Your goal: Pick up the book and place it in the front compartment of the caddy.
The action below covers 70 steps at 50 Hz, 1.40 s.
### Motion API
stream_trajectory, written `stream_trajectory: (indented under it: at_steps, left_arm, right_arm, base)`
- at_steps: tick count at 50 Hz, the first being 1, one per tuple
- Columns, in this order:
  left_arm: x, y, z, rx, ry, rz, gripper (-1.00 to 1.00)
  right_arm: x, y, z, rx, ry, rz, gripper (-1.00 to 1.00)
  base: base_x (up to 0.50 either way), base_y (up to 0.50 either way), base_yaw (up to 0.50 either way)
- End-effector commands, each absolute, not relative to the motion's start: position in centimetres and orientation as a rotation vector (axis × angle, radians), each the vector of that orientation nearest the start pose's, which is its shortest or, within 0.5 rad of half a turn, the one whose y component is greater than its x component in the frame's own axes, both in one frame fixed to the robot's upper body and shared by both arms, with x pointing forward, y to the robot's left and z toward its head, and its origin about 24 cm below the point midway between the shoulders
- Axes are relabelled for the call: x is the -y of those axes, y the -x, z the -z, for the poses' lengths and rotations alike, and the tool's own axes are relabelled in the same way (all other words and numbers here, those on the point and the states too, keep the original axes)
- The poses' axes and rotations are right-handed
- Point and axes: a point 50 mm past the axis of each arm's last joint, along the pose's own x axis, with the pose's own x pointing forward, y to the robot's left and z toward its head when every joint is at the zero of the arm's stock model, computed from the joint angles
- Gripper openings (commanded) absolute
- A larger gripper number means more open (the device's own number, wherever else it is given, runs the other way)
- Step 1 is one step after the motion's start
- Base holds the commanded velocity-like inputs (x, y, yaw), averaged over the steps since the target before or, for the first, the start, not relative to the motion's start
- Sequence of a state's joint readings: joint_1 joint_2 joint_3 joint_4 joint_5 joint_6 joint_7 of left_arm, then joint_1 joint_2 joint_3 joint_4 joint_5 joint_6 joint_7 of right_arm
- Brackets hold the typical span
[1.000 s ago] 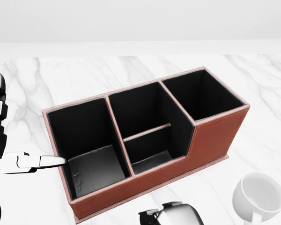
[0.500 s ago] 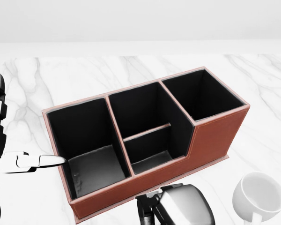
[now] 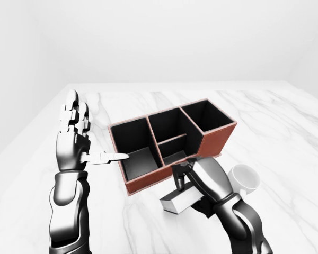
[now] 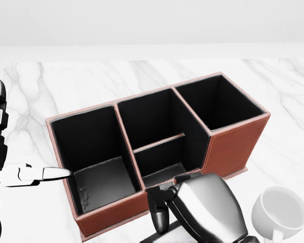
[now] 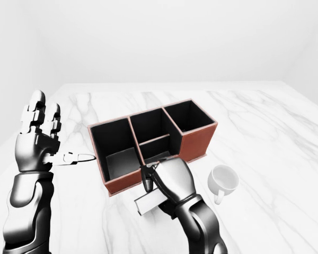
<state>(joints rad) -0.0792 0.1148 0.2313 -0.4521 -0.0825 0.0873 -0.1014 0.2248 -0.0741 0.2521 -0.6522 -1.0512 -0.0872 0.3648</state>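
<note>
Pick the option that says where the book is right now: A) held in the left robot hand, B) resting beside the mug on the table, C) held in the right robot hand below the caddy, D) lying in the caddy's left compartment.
C: the right robot hand grips the book just below the caddy.

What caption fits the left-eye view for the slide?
Right hand grips the grey book just below the brown caddy; open left hand raised beside it, white mug at right.

Risen further into the head view from its bottom edge: right hand [image 4: 205, 210], now overlapping the caddy [image 4: 233, 144] wall above it, where a second ago only its top edge showed. Carried up beneath that hand, clasped in its fingers: book [image 3: 181, 200].
</note>
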Motion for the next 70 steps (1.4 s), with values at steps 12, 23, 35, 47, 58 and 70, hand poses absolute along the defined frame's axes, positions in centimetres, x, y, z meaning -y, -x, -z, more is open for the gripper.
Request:
stream_trajectory:
  at_steps: [12,23,35,47,58,70]
  left_arm:
    - [-20.3,-24.1,-16.3,0.462,-0.086,-0.069,1.0]
    - [-20.4,-24.0,-16.4,0.466,-0.086,-0.072,1.0]
    - [-20.5,-24.2,-16.1,0.449,-0.084,-0.074,1.0]
    - [-20.4,-24.2,-16.1,0.451,-0.084,-0.073,1.0]
    - [-20.5,-24.1,-16.2,0.454,-0.085,-0.073,1.0]
    - [-20.5,-24.0,-16.3,0.461,-0.085,-0.074,1.0]
  right_arm:
    - [10.0,-20.0,-17.1,0.509,1.109,-0.277,-1.0]
    - [10.1,-21.2,-18.5,0.541,1.149,-0.259,-1.0]
    - [10.4,-22.7,-19.5,0.519,1.167,-0.217,-1.0]
    - [10.7,-24.8,-20.8,0.477,1.181,-0.152,-1.0]
    - [10.4,-26.2,-21.8,0.482,1.176,-0.126,-1.0]
    - [10.0,-27.3,-22.7,0.513,1.174,-0.11,-1.0]
  base:
    - [0.0,0.0,0.0]
    - [0.0,0.0,0.0]
    - [0.0,0.0,0.0]
    - [0.0,0.0,0.0]
    - [0.0,0.0,0.0]
    - [0.0,0.0,0.0]
